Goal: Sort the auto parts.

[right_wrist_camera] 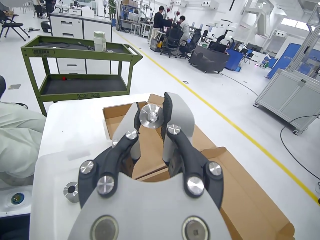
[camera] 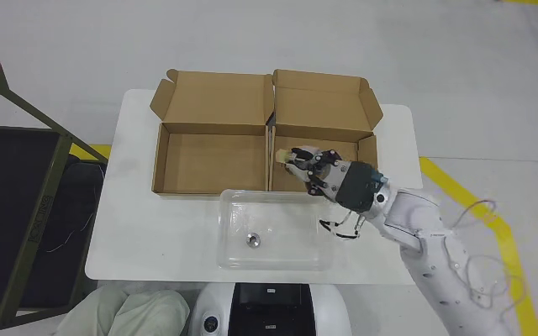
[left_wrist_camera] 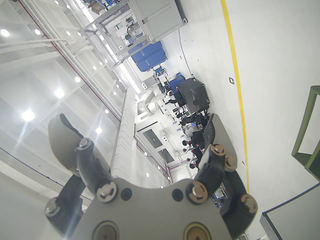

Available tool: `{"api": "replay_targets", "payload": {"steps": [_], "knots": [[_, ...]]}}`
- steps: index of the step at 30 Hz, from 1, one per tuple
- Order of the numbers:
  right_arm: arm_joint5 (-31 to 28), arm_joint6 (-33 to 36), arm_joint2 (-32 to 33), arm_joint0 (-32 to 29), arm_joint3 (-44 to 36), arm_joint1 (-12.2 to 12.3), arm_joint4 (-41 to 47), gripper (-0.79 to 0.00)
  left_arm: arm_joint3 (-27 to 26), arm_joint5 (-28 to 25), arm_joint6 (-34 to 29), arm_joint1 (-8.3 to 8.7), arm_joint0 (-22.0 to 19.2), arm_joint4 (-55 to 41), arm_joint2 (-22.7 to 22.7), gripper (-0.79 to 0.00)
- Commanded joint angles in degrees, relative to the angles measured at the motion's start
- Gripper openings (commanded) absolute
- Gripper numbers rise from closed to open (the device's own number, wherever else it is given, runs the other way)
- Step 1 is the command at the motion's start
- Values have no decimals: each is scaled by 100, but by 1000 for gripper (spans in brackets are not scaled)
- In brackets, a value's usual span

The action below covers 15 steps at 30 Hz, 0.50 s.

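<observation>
- Bench (camera: 126, 210): a flat white top with rounded corners.
- Left box (camera: 210, 164) and right box (camera: 282, 178): brown corrugated cardboard, rectangular, standing side by side and touching at the far side of the bench. Their lid flaps are folded back.
- Tray (camera: 223, 227): clear plastic, rectangular with rounded corners, just in front of the boxes.
- Right gripper (camera: 296, 160) (right_wrist_camera: 151, 106): grey metal fingers on black links, lined with ribbed black pads (right_wrist_camera: 167, 106). It hangs over the near left corner of the right box. Its jaws are closed to a narrow gap, clamping the disc by its rim.
- Disc (right_wrist_camera: 151, 117): round, bright machined metal with a raised centre hub, held above the right box.
- Cylinder (camera: 252, 240) (right_wrist_camera: 71, 191): short, silver metal, with a dark centre bore, standing on the tray floor.
- Left gripper (left_wrist_camera: 136, 126): raised off the bench and pointed roughly level across the hall. Its jaws are spread wide with nothing between them.
</observation>
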Motion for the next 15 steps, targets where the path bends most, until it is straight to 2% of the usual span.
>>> {"api": "replay_targets", "payload": {"steps": [1,15], "knots": [[134,121,-197,130,148,-39,-62,-785,0,0,0,0,0,0,0,0],[913,856,-1515,1253,1597,-460,-49,-785,0,0,0,0,0,0,0,0]]}}
